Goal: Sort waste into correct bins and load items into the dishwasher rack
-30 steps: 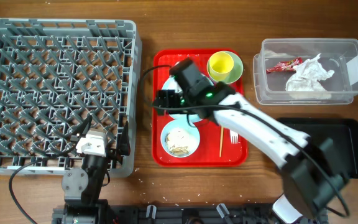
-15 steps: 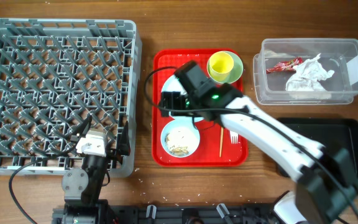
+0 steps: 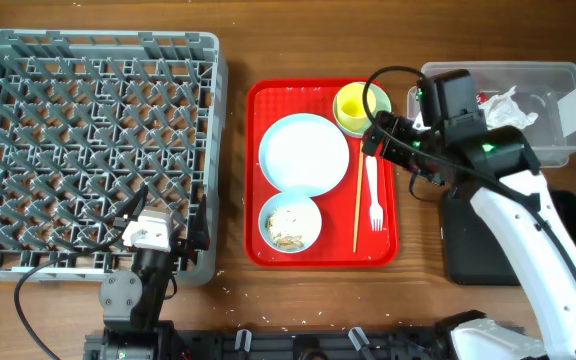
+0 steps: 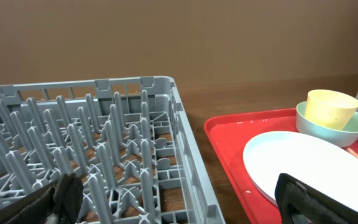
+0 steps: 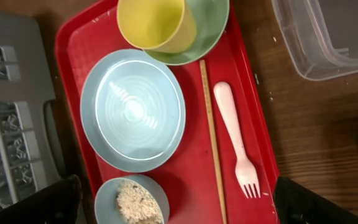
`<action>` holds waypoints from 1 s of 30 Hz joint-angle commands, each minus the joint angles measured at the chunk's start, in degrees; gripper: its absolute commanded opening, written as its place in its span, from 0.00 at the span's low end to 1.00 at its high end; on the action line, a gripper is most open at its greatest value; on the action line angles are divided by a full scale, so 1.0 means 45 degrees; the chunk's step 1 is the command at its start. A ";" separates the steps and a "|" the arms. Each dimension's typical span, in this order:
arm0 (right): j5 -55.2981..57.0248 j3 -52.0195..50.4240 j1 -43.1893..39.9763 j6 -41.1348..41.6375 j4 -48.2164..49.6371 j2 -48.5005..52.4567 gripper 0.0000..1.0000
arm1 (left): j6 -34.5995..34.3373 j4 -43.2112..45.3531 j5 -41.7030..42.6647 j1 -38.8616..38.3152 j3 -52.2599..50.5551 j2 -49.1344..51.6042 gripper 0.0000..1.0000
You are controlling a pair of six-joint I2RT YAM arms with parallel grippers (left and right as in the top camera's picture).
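Observation:
The grey dishwasher rack (image 3: 93,150) fills the left. On the red serving tray (image 3: 383,250) lie the pale blue plate (image 3: 305,152), a whitish bowl (image 3: 290,222) with rice scraps, the yellow cup (image 3: 356,103) standing in the green bowl (image 3: 376,122), the chopsticks (image 3: 357,205) and the white fork (image 3: 372,190). The clear tub (image 3: 558,75) holds the red wrapper (image 3: 458,104) and the napkin (image 3: 503,122). My right gripper (image 3: 396,150) hangs open and empty over the tray's right edge. My left gripper (image 3: 168,225) is open at the rack's front right corner.
The black tray (image 3: 558,235) lies front right, partly under my right arm. In the right wrist view the plate (image 5: 132,109), fork (image 5: 235,143), rice bowl (image 5: 132,202) and tub (image 5: 328,37) show. In the left wrist view the rack's pegs (image 4: 104,155) are close.
My right arm has swung right, from over the plate to the tray's right edge near the tub. The plate and fork are now uncovered. The left arm has not moved.

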 commanded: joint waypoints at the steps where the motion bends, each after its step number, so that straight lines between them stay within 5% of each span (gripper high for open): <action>1: -0.0175 0.0141 0.0019 0.0044 0.0073 0.0248 1.00 | 0.0160 -0.0039 0.0112 -0.0053 -0.0068 -0.0078 1.00; 9: 0.2312 0.0743 -0.2123 0.0049 0.0121 -0.0287 1.00 | 0.0160 -0.0039 0.0112 -0.0053 -0.0073 -0.0078 1.00; 25: 0.2385 0.0719 -0.2210 0.0078 0.0325 -0.0262 1.00 | 0.0151 -0.0039 0.0121 -0.0053 -0.0073 -0.0078 1.00; 27: 0.2385 0.0719 -0.2210 0.0078 0.0325 -0.0262 1.00 | 0.0146 0.0748 0.2161 -0.0058 -0.0068 -0.0078 1.00; 30: 0.2385 0.0719 -0.2210 0.0078 0.0325 -0.0262 1.00 | 0.0151 0.1365 0.9748 -0.0058 -0.0068 -0.0078 1.00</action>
